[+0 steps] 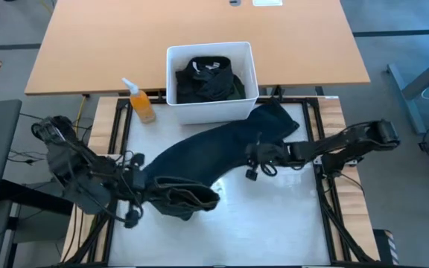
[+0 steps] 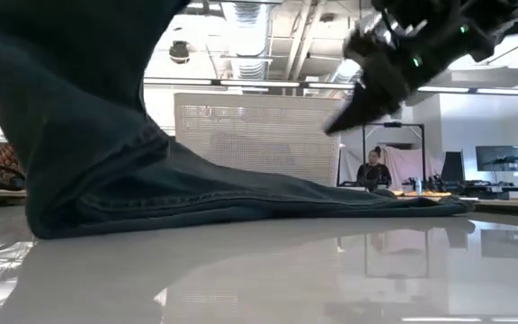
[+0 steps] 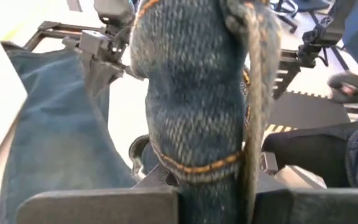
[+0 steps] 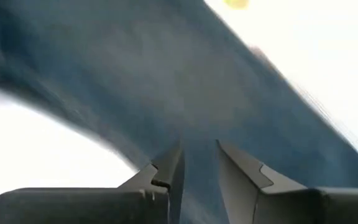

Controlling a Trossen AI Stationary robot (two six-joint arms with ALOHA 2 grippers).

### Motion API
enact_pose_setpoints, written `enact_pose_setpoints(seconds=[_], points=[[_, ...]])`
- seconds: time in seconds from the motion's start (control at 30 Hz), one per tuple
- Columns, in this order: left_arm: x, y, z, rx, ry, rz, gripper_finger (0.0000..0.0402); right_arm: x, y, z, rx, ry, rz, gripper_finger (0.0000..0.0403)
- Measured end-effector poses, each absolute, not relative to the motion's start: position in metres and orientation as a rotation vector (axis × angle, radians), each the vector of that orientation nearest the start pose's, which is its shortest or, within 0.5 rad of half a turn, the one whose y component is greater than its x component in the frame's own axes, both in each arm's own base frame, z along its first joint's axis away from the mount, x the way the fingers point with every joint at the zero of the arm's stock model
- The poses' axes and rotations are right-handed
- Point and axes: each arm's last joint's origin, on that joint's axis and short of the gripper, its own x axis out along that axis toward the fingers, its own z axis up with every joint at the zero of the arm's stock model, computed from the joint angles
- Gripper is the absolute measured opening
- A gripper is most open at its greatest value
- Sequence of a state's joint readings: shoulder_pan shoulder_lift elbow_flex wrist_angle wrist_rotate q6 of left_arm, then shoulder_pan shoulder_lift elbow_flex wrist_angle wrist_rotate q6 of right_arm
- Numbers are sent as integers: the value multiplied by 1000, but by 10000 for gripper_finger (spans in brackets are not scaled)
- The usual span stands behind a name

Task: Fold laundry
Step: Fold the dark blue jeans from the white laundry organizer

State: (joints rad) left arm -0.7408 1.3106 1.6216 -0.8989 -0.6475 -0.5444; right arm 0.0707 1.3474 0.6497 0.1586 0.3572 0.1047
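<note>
Jeans (image 1: 214, 149) on table (image 1: 274, 216), before bin (image 1: 211, 112)

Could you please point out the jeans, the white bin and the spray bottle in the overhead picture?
jeans (image 1: 199, 149): high view, middle of the leg.
white bin (image 1: 211, 110): high view, near wall.
spray bottle (image 1: 143, 106): high view, orange body.

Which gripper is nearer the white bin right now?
Right. The right gripper sits just in front of the white bin, over the jeans; the left gripper is farther off.

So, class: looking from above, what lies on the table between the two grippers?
In the high view, the dark jeans span from left gripper to right gripper.
</note>
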Motion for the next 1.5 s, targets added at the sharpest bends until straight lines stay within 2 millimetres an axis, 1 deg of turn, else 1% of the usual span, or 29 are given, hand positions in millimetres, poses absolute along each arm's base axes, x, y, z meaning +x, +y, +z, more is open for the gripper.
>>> enact_pose_setpoints(seconds=[0.07,0.17,0.27,0.37,0.47,0.53,0.63,0.7,0.77,0.9,0.97,1.07,1.17,1.33,1.43,1.5], points=[[199,-153,433,-148,421,38,23,282,19,193,-6,454,-255,117],[210,-156,426,-96,360,19,23,302,31,172,14,389,-169,118],[218,-158,428,-27,287,-42,23,317,39,149,46,326,-88,118],[220,-156,433,5,260,-76,23,326,38,122,85,310,-77,118],[220,-152,435,8,258,-80,23,328,30,98,130,377,-108,118],[220,-150,436,12,256,-76,23,326,25,87,154,454,-116,117],[220,-149,436,21,253,-62,23,320,19,82,206,579,-74,118],[220,-149,430,30,263,-45,23,311,18,83,223,661,-50,117],[223,-150,419,25,279,-37,23,300,19,85,222,753,-45,118],[225,-150,393,-16,240,-65,23,282,18,100,209,873,-52,118],[223,-148,378,-57,197,-123,23,273,17,105,199,932,-71,118],[215,-146,348,-129,155,-230,23,259,15,107,176,965,-114,118],[204,-141,311,-250,180,-318,23,245,11,104,190,970,-149,118],[184,-134,255,-539,244,-512,23,229,4,100,247,953,-219,118],[175,-130,226,-679,318,-581,23,225,-1,102,252,940,-261,118],[170,-128,213,-751,368,-588,23,223,-4,105,258,927,-278,118]])
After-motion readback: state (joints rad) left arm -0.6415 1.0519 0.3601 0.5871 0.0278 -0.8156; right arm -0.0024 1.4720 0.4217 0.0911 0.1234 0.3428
